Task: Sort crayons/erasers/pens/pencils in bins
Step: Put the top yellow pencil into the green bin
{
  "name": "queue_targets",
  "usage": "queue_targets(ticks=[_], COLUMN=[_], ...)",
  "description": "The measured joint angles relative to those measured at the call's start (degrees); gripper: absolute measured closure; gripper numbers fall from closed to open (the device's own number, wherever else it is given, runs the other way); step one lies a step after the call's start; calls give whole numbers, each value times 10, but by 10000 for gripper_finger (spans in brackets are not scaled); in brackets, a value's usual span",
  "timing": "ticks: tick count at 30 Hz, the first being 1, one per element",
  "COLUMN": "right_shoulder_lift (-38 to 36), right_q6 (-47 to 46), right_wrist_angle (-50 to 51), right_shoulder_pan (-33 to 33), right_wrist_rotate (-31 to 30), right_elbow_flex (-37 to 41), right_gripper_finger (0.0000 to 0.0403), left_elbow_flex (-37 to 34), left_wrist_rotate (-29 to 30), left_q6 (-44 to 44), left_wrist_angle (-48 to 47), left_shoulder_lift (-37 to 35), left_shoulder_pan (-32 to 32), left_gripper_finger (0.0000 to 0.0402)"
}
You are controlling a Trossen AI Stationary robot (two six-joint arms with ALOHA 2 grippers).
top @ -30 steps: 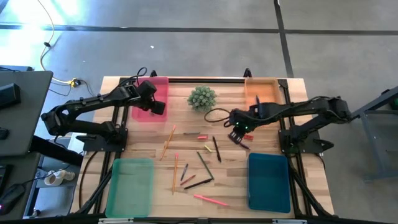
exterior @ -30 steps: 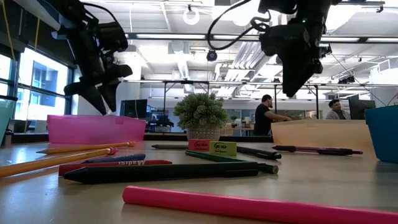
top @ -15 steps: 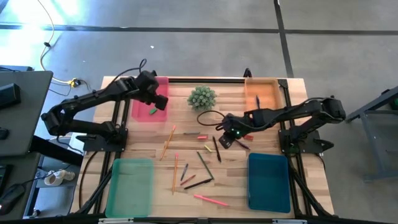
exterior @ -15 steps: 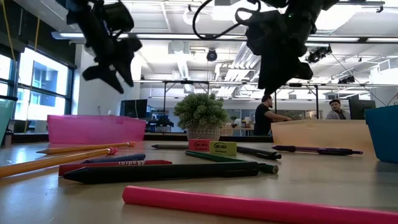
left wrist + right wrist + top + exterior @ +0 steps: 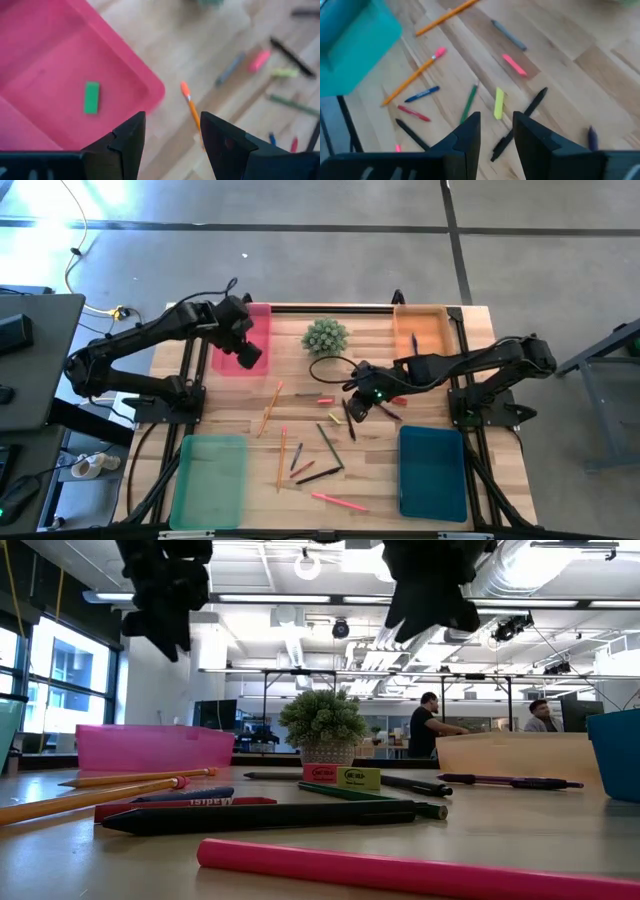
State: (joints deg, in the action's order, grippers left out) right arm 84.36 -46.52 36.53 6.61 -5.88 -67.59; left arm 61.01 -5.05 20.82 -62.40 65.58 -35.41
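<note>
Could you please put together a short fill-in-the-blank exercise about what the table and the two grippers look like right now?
1. The green eraser lies inside the ____ bin.
2. The left gripper hangs over that bin's edge with its jaws ____.
3. The small potted plant stands between the pink bin and the ____ bin.
4. The right gripper hovers over the loose sticks holding ____.

Missing words: pink; open; orange; nothing
</note>
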Motion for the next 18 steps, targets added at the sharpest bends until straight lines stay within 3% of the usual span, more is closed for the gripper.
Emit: queue_targets(ticks=[7, 18], right_shoulder_lift=[0, 0], right_q6=[-44, -106], right_wrist_angle=[85, 224], right_shoulder_pan=[3, -11], right_wrist_rotate=[-30, -57], right_elbow_flex=[-13, -13], right_gripper_finger=[297, 297], left_elbow_flex=[0, 0], left_wrist_rotate=[4, 60], left_q6=[14, 140], left_wrist_angle=[-6, -6], left_shoulder_lift=[0, 0], left_shoulder_pan=[89, 231], left_gripper_finger=[224, 224])
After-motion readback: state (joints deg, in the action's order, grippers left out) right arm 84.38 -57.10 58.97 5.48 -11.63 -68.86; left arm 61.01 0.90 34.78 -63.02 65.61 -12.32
